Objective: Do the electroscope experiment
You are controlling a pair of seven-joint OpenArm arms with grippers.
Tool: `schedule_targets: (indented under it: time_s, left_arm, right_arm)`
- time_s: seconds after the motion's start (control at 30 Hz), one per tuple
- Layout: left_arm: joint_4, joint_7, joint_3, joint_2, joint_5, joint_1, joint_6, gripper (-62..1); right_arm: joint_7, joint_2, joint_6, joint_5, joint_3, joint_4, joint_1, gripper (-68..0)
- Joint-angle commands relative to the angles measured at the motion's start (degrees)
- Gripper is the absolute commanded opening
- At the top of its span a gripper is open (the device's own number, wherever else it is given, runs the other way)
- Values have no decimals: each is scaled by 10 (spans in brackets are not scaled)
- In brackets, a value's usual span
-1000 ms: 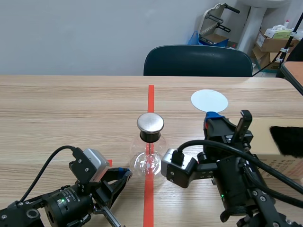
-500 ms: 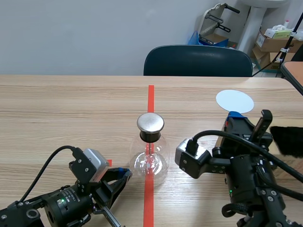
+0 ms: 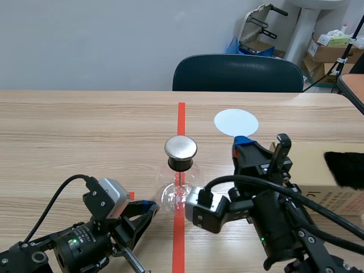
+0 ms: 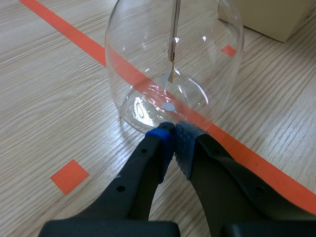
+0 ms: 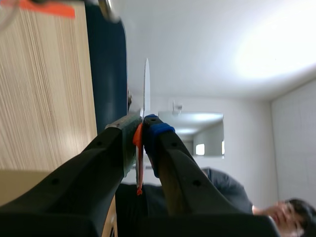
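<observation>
The electroscope, a clear glass flask (image 3: 180,194) with a round metal cap (image 3: 181,148), stands on the red tape line mid-table. My left gripper (image 3: 149,208) lies low at its left; its shut tips (image 4: 174,133) touch the base of the flask (image 4: 173,64), where a thin rod and foil leaf (image 4: 172,47) hang inside. My right gripper (image 3: 245,143) is raised to the right of the cap, shut on the orange handle (image 5: 138,163) of a white disc (image 3: 236,122). The disc (image 5: 146,89) shows edge-on beyond the fingers.
A cardboard box (image 3: 324,168) with a black object (image 3: 344,168) on it lies at the right, close to the right arm. A dark chair (image 3: 238,73) stands behind the table's far edge. A person (image 5: 247,197) shows in the right wrist view.
My right arm swung the white disc to the right, then back left, so it is now closer to the metal cap than a second ago. The left arm has kept still.
</observation>
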Motion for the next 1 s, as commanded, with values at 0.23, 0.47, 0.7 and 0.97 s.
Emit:
schedule_targets:
  time_s: [0.23, 0.47, 0.7, 0.97]
  left_arm:
    - [6, -8, -5, 2, -1, -2, -1, -580]
    - [6, -8, -5, 2, -1, -2, -1, -580]
    - [6, -11, -5, 2, -1, -2, -1, -580]
    - [6, -12, -5, 2, -1, -2, -1, -580]
  right_arm:
    - [112, 2, -9, -2, -1, 11, 5, -667]
    - [178, 2, -9, -2, 0, 12, 5, -667]
    - [198, 2, -9, -2, 0, 13, 5, -667]
    - [208, 2, -9, -2, 0, 13, 5, -667]
